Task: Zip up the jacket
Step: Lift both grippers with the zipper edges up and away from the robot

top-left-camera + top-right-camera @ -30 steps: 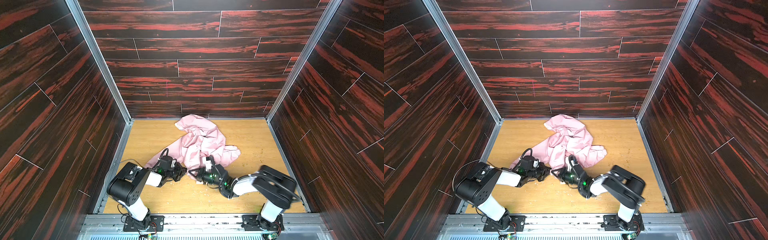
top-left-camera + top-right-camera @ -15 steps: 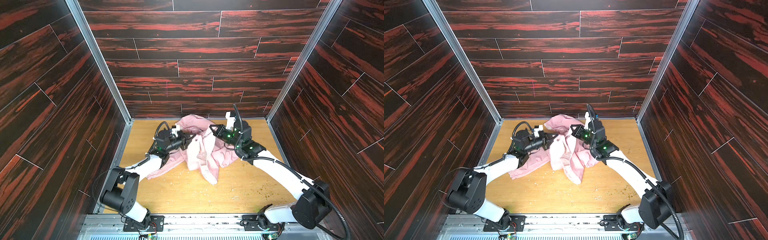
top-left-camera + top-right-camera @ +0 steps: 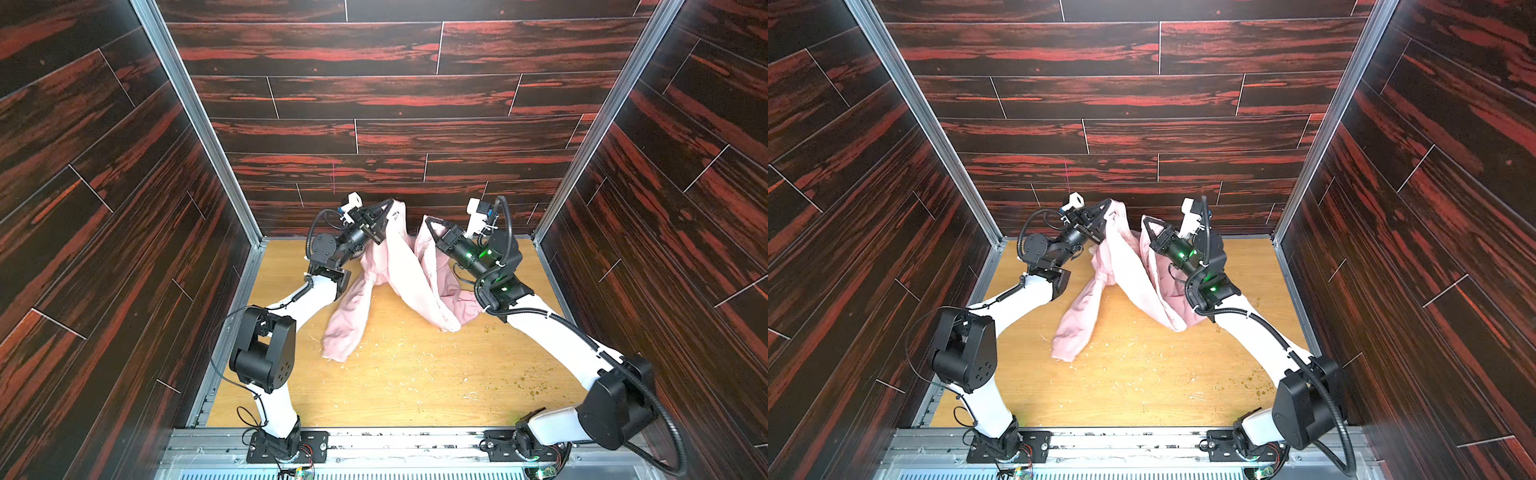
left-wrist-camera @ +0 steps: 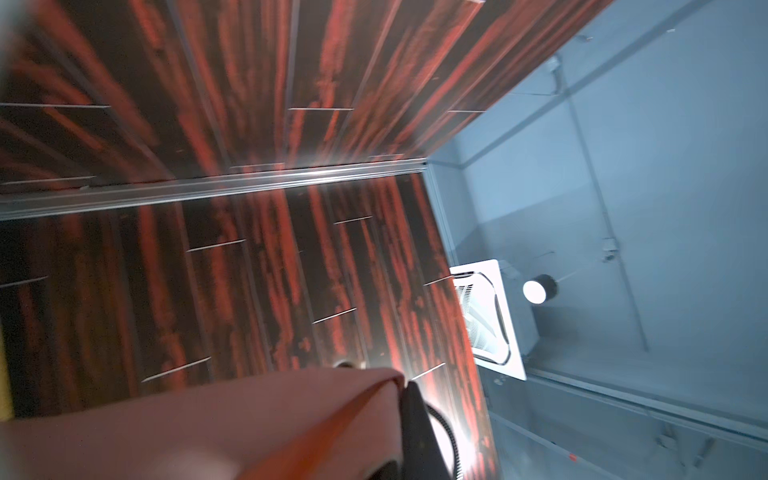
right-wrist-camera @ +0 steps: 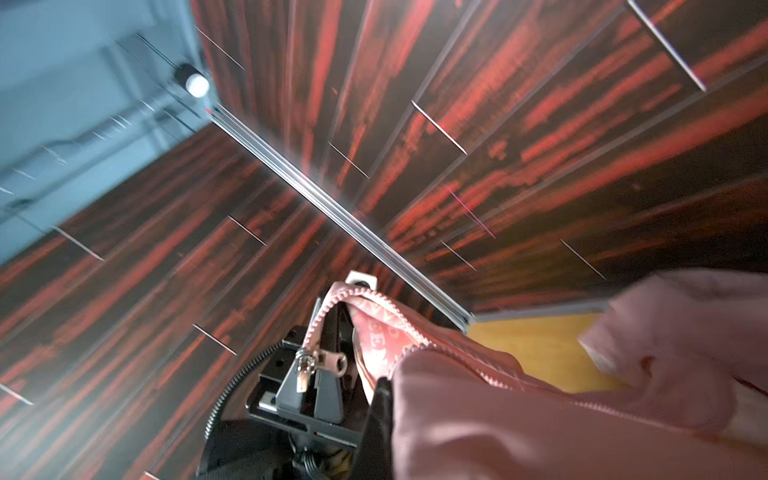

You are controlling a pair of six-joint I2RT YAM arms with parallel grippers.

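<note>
Above the wooden table (image 3: 415, 386), the left gripper (image 3: 388, 205) pinches the jacket (image 3: 397, 266) at one raised edge; the right gripper (image 3: 428, 221) clamps another.

Red-black plank walls (image 3: 374, 95), pale wood floor (image 3: 395, 386)

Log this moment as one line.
left gripper: shut on jacket, raised | right gripper: shut on jacket, raised | jacket: hanging between both, lower folds on table | zipper: undone

Both top views are evenly, brightly lit and sharp; the wrist views are smeared by motion blur, with glare thrown by a ceiling lamp (image 4: 534, 291).
</note>
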